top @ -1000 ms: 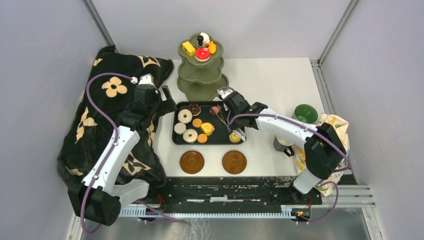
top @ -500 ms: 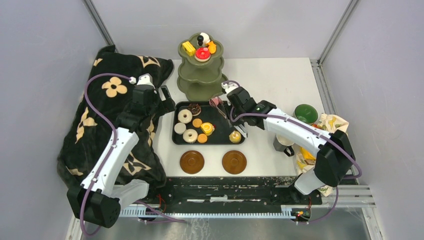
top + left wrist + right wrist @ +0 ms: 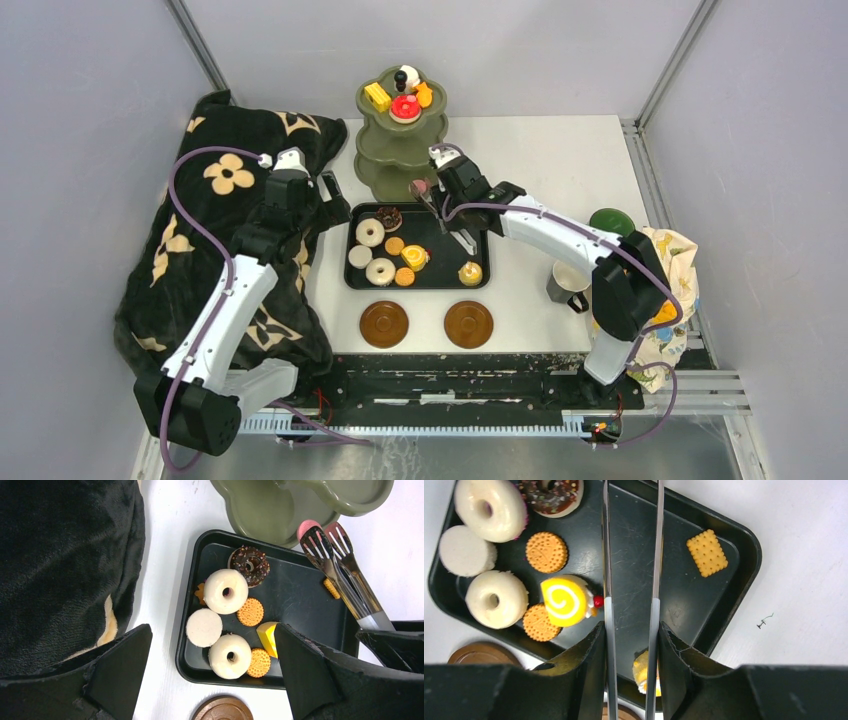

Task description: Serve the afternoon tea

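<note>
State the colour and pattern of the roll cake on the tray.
The roll cake is yellow with a white spiral; clearest in the right wrist view.

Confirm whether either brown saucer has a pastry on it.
No: the left saucer and the right saucer both lie bare, on the near side of the black tray.

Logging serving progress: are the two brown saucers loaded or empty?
Empty. Left saucer and right saucer show bare brown tops in the top view; nothing sits on either.
</note>
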Robot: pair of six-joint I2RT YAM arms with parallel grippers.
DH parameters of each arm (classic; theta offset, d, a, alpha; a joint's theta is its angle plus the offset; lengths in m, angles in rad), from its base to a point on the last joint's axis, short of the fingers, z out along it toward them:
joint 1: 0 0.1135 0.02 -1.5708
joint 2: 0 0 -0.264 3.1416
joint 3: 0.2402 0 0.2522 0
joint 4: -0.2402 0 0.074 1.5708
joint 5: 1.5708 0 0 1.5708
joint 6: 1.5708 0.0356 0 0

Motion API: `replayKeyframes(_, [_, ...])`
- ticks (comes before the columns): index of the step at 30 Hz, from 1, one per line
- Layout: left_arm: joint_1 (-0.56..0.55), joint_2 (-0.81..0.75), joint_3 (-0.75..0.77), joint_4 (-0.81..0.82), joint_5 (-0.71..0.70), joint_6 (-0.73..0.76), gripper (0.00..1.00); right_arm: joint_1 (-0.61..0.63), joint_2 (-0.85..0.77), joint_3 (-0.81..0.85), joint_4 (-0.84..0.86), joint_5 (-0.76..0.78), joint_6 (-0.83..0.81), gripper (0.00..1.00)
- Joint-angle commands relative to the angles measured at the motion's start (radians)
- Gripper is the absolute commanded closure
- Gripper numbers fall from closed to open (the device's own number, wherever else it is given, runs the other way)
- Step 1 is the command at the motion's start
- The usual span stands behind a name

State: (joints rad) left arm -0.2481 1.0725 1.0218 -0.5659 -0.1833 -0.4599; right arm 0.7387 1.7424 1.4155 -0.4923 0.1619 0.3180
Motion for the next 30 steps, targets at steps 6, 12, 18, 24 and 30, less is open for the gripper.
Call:
replayKeyframes(6, [0.009, 0.033, 0.025, 0.056, -0.038, 0.03, 0.01, -0.083, 0.08, 0.085, 0.097, 0.007, -0.004, 0.75])
replayKeyframes(12, [0.016, 0.06, 0.036, 0.068, -0.063, 0.048, 0.01, -0.134, 0.181, 0.178, 0.097, -0.004, -0.017, 0.76])
replayKeyframes(18, [0.037, 0.085, 0.048, 0.08, -0.067, 0.051, 0.01, -0.156, 0.275, 0.271, 0.131, -0.029, -0.034, 0.75])
replayKeyframes(24, [0.056, 0.107, 0.05, 0.087, -0.062, 0.061, 0.01, -0.161, 0.357, 0.348, 0.181, -0.048, -0.052, 0.76])
replayKeyframes(30, [0.067, 0.118, 0.054, 0.091, -0.067, 0.065, 0.01, -0.169, 0.451, 0.433, 0.203, -0.055, -0.064, 0.76])
